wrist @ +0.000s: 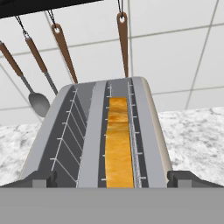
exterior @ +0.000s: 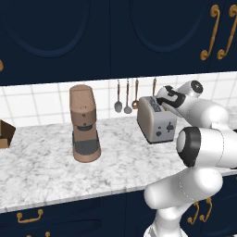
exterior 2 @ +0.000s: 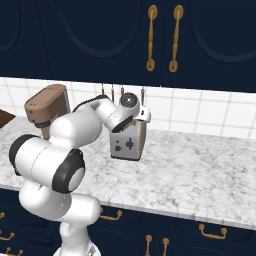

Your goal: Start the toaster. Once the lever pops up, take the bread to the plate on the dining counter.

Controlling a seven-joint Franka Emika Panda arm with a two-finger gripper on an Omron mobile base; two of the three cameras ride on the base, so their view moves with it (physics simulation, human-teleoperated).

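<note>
Toaster (exterior: 156, 120) on the marbled desk (exterior: 46, 166), arm reaching over its top.

Left base view: it stands right of a brown coffee machine (exterior: 84, 122). Right base view: the wrist covers its top. Hand view: bread (wrist: 118, 144) sits in the right slot; tool (wrist: 112, 179) tips spread apart, one at each side of the toaster, gripping nothing.

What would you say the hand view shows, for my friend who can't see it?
Looking down into a silver toaster, with golden bread sitting in its right slot and the left slot empty. The tool's two dark tips sit either side of the toaster's near end. Behind, a spoon and wooden-handled utensils hang on a white tiled wall.
</note>
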